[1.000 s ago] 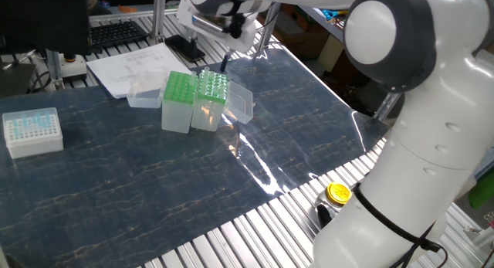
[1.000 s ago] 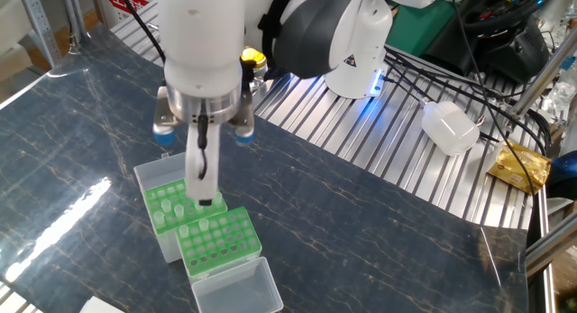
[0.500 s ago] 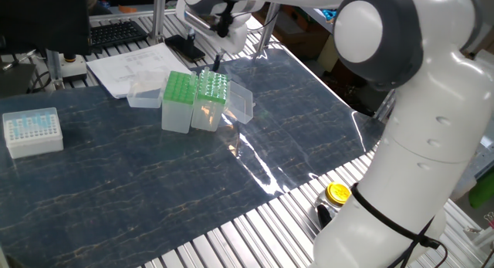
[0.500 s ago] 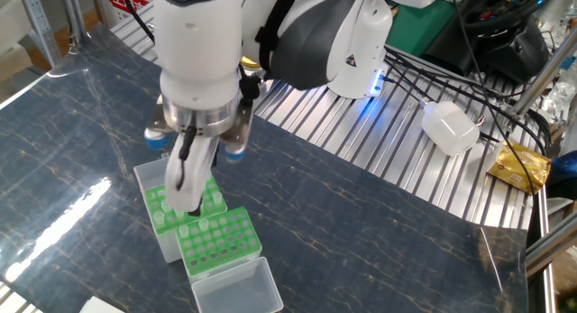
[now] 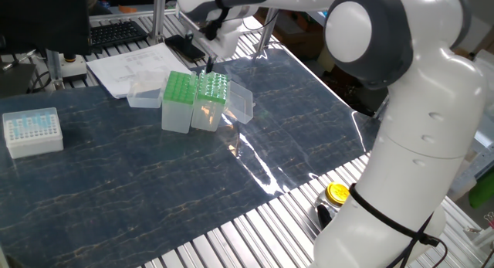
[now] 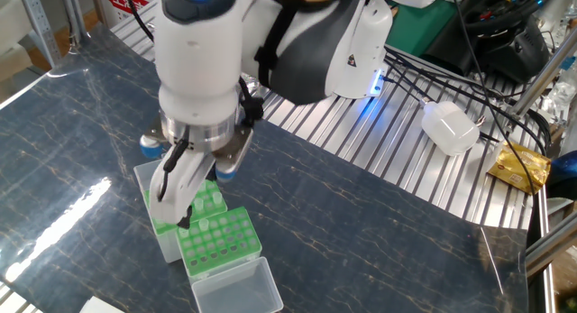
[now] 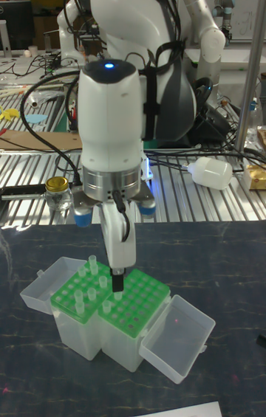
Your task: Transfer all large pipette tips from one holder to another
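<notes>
Gripper: hung low over the two green racks, fingers pointing down at the seam between them; it was not grasping a tip, but whether it was released or clenched cannot be told
Left rack: green top on a clear box, lid hinged open to the left; a few large tips stood upright in it, well spread
Right rack: touching the left rack, its holes mostly showing as pale dots, lid open to the right and near side
Tips in the other fixed view: several stood just right of the gripper's fingers
White box: well apart from the racks on the dark mat, small pale-blue tips on top
Papers: lay beyond the racks
Yellow-capped jar: sat on the slatted table edge beside the arm's base
</notes>
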Robot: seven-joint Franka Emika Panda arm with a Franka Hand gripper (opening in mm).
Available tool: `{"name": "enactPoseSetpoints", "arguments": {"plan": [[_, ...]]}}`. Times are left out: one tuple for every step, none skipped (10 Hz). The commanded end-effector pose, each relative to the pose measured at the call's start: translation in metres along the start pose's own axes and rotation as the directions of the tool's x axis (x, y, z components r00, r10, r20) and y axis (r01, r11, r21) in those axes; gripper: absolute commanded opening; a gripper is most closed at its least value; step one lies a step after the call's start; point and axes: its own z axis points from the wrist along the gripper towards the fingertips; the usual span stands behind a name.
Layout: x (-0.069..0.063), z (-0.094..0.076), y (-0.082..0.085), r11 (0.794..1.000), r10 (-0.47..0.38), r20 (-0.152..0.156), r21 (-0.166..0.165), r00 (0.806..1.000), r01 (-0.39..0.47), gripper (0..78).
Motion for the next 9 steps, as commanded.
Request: {"name": "enactPoseSetpoints", "arguments": {"plan": [[0.002, 0.005, 0.003, 0.998, 0.055, 0.002, -0.017, 0.998, -0.055, 77.4], [0.002, 0.007, 0.004, 0.998, 0.064, 0.003, -0.017, 0.998, -0.064, 77.4], [0.003, 0.009, 0.004, 0.998, 0.065, 0.003, -0.017, 0.998, -0.065, 77.4], [0.003, 0.011, 0.004, 0.997, 0.071, 0.005, -0.016, 0.997, -0.071, 77.4], [0.003, 0.012, 0.005, 0.997, 0.075, 0.004, -0.017, 0.997, -0.075, 77.4], [0.003, 0.012, 0.005, 0.997, 0.076, 0.004, -0.017, 0.997, -0.076, 77.4], [0.003, 0.015, 0.006, 0.996, 0.089, -0.003, -0.017, 0.996, -0.089, 77.4], [0.003, 0.017, 0.006, 0.995, 0.101, -0.002, -0.017, 0.995, -0.101, 77.4], [0.003, 0.018, 0.006, 0.994, 0.112, 0.000, -0.017, 0.994, -0.112, 77.4]]}}
